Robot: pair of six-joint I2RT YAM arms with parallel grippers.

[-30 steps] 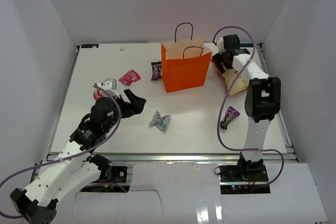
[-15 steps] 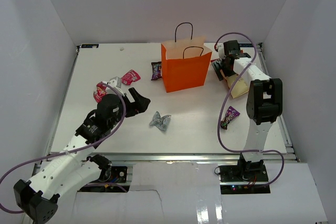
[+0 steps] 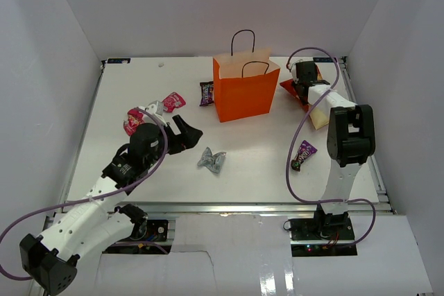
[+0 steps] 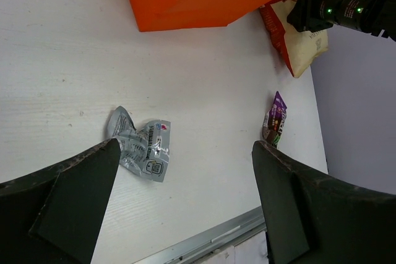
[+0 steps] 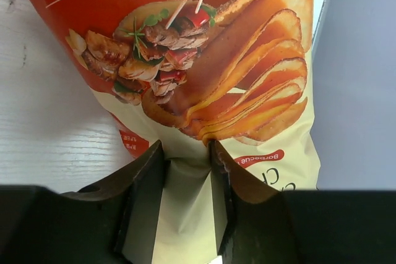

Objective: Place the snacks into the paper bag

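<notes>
paper bag [image 3: 245,95]: upright on the white table [image 3: 263,171], toward its far edge. Mouth open, two thin black loop handles standing up. Contents not visible from any view.
chip bag [image 3: 319,112]: outside the paper bag, just to its right. The red end lies nearest the paper bag's right wall and the cream end points away from it. The wrist view shows printed crisps and the word "Barbecue". Resting on the table.
right gripper [image 5: 185,171]: right of the paper bag, near its top corner. Both fingers [image 5: 139,196] are pinched onto a fold of the chip bag's cream end, with only the foil between them.
left gripper [image 4: 185,146]: to the near left of the paper bag, well apart from it. Fingers spread wide, nothing held.
silver wrapper [image 3: 211,160]: crumpled, flat on the table in front of the paper bag's left corner, well apart from it. Near the left gripper, not touching it.
purple wrapper [image 3: 303,154]: on the table to the near right of the paper bag, beside the right arm's upright link.
second purple wrapper [image 3: 207,93]: just beside the paper bag's left wall. Contact with the wall: cannot tell.
pink packet [image 3: 171,101]: on the table left of the paper bag, beyond the second purple wrapper.
second pink packet [image 3: 133,119]: farther left of the paper bag.
</notes>
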